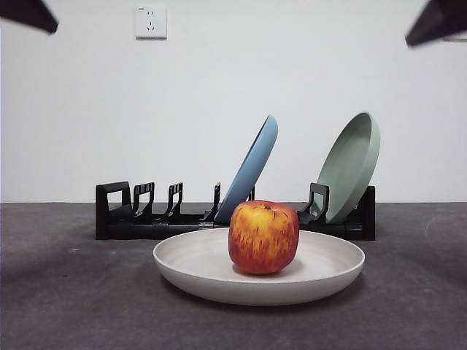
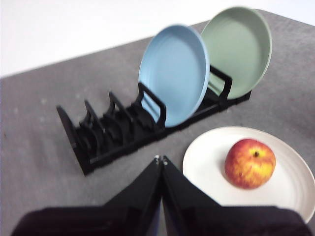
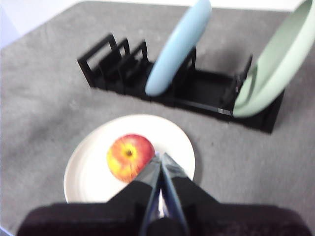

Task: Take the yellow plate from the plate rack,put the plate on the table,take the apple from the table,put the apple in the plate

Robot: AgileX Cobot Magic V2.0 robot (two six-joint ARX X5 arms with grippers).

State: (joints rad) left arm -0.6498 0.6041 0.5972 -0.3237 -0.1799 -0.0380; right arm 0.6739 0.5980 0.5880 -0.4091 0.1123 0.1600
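Apple point(image 1: 263, 237): round and smooth, red with yellow and orange streaks. It has a short dark stem in a little dip on top. It sits in the plate, near the middle.

Plate point(image 1: 219, 273): wide, flat and round, cream white, not shiny, with a low rim that curves up. It lies flat on the table, just in front of the rack, and is much wider than the apple.

Rack point(image 1: 124, 219): long, low and black, like hard plastic. It has a row of square upright holders on a bar. The holders at one end are free.

Blue plate point(image 1: 252, 169): light blue, smooth and round. It stands on its edge in the rack and leans to one side.

Green plate point(image 1: 352, 165): soft green, round, with faint rings inside. It stands leaning at the far end of the rack.

Table point(image 1: 66, 299): dark grey, dull and a bit speckled, like rough cloth.

Wall socket point(image 1: 151, 21): a small white square high on the plain white wall.

Left gripper point(image 2: 160, 159): two black pointy jaws pressed tight together with nothing between them. It hangs above the table, well to the left of the plate and touching nothing.

Right gripper point(image 3: 160, 156): two black jaws pressed together, nothing in them. It hangs above the plate, close beside the apple in its own view.
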